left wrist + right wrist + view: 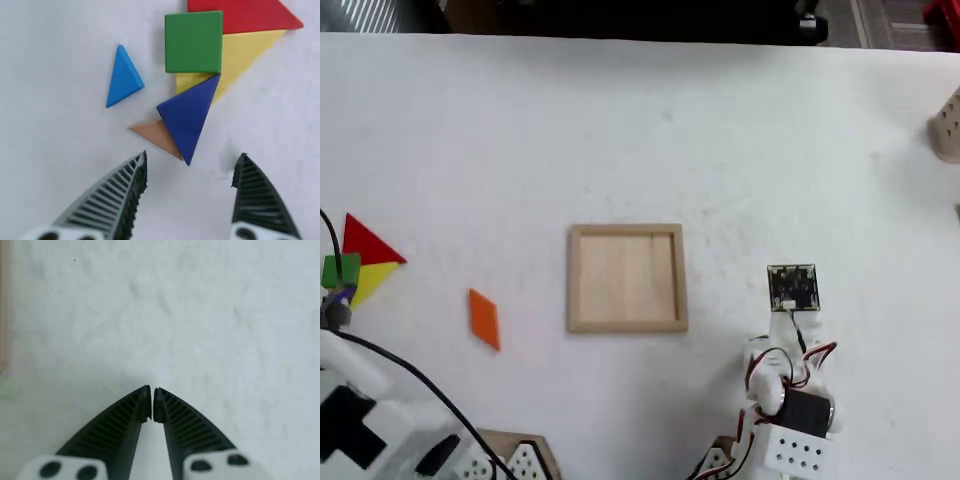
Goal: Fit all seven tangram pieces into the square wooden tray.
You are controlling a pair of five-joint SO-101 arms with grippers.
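Pale wood forms the square wooden tray [576, 278], its plank floor bare; the orange parallelogram [484, 318] lies left of it and the other pieces cluster farther left. There the brown triangle [150, 134] is half hidden under the dark blue triangle [190, 112] and the red triangle [242, 15] is cut off, beside the green square [194, 42], yellow triangle [245, 52] and light blue triangle [123, 77]. The left gripper [190, 172] hovers near this cluster, fingers spread; the right gripper [152, 402], fingers pressed together, sits right of the tray.

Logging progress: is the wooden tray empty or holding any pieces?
Empty. The tray shows bare wood inside; the orange piece lies on the table outside it.
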